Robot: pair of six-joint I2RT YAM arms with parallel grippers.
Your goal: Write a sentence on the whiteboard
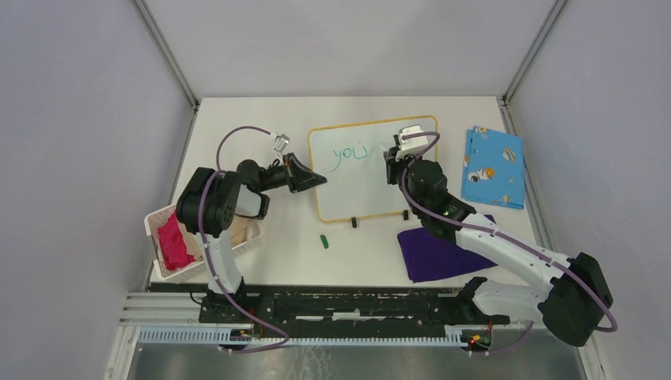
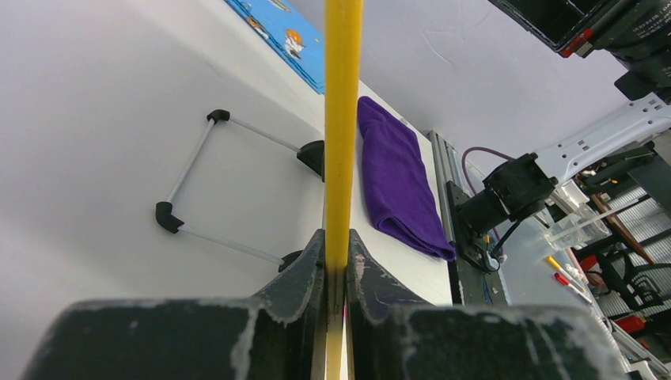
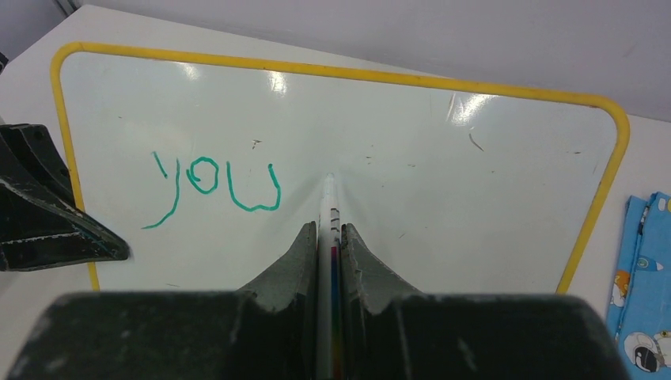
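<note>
The rectangular glossy white whiteboard with rounded corners and a thin yellow-orange rim (image 1: 372, 190) stands at the middle of the white table (image 1: 237, 127). It carries only the green handwritten word "you", the start of the sentence (image 3: 214, 186), in its upper left part, so most of the writing is not yet done. The right gripper (image 3: 328, 237) is pinched on a thin white marker (image 3: 328, 202), whose tip is at or just off the bare surface to the right of the "u"; contact cannot be told. The left gripper (image 2: 336, 261) is clamped on the board's left rim, one finger on each side of the yellow edge. The board looks light, stiff and slick, so it would likely skid or rock under pen pressure. The rim is the sensible place to hold it, away from the writing area. Just beside its near right corner lies a folded purple cloth (image 1: 443, 253), and to its right a blue patterned cloth (image 1: 493, 166). A small green cap (image 1: 324, 241) lies near the front edge. A white slotted basket holding a pink cloth (image 1: 162, 226) stands at the table's left.
</note>
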